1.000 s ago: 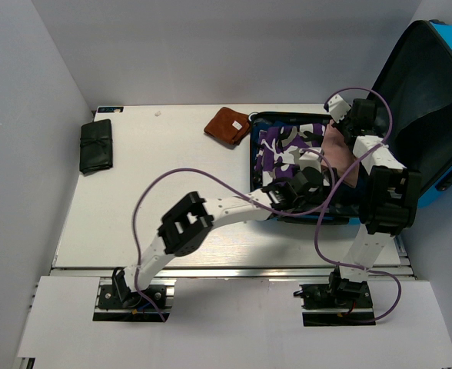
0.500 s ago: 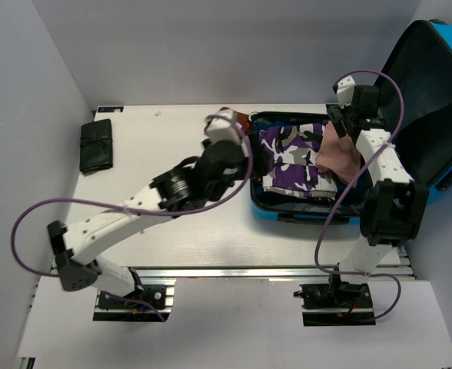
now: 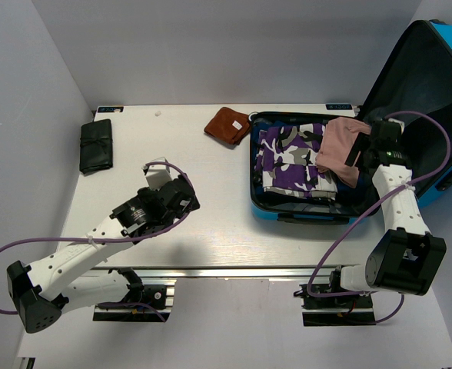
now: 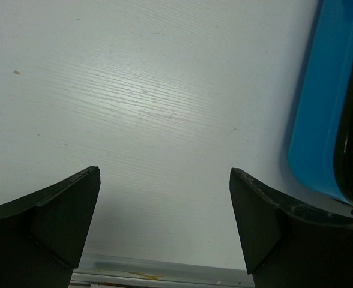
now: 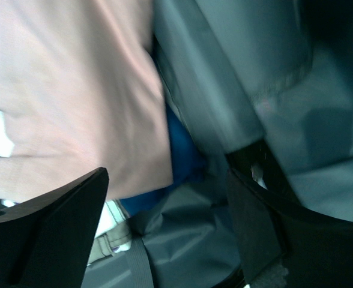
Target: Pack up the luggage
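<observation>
A: White table (image 3: 203, 200), plain white walls (image 3: 211, 46) round it. What do the fingers have?

B: Nothing, either pair. The left fingers (image 4: 56, 222) stand wide apart over bare table, with the blue shell of the luggage (image 4: 320, 90) just off to their right. The right fingers (image 5: 50, 234) are spread as wide inside the luggage. A pink cloth (image 5: 74, 90) is just ahead on their left and grey lining ahead on their right. As far as I can see they grip neither.

A: And further out?

B: The luggage lies open at the table's right end, its lid (image 3: 426, 77) up and leaning toward the right wall. Beyond the pink cloth from the right fingers lies a purple camo cloth (image 3: 291, 157). A brown pouch (image 3: 227, 125) sits on the table just outside the luggage, ahead and to the right of the left fingers. A black roll (image 3: 96, 146) lies off to their left.

A: How will the luggage handle?

B: I'd judge the shell stiff and smooth, slippery on its broad faces and fairly light. The clothes inside are soft and will give. To close it, take the lid by its free edge, where the zipper trim offers a lip. The pouch and roll look yet to go in.
</observation>
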`<act>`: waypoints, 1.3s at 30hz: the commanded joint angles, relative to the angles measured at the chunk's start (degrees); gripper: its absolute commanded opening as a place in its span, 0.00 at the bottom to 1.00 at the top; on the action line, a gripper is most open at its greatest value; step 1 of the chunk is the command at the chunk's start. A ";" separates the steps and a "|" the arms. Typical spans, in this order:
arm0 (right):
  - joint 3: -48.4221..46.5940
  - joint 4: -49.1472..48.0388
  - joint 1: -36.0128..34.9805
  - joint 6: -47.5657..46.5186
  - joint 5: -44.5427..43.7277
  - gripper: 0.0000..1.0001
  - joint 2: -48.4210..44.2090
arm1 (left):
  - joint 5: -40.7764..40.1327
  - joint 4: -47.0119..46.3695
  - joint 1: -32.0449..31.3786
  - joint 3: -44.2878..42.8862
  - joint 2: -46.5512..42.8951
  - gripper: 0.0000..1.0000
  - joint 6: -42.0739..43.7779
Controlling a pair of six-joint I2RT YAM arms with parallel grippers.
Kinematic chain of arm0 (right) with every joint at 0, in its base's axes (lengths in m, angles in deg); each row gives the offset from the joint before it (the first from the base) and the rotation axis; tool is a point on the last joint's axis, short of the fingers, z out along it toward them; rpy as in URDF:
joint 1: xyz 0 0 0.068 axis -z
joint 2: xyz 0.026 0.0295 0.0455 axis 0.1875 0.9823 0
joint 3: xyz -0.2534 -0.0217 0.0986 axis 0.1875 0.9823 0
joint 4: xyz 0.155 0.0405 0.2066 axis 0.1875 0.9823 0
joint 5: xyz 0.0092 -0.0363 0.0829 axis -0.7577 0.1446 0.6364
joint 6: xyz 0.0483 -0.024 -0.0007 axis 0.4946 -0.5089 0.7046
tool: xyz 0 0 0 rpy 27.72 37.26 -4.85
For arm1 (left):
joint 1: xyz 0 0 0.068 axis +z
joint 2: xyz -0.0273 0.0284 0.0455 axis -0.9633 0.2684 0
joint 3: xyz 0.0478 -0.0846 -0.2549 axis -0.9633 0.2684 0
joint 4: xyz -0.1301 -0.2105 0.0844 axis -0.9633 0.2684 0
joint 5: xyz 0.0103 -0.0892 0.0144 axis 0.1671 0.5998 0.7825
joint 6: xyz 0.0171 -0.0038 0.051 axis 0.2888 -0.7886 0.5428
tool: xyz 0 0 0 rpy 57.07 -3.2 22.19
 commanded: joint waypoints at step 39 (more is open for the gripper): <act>8.19 -5.41 8.20 1.84 -2.96 0.00 1.37 | 5.96 -1.18 11.40 -1.69 -1.33 0.98 5.85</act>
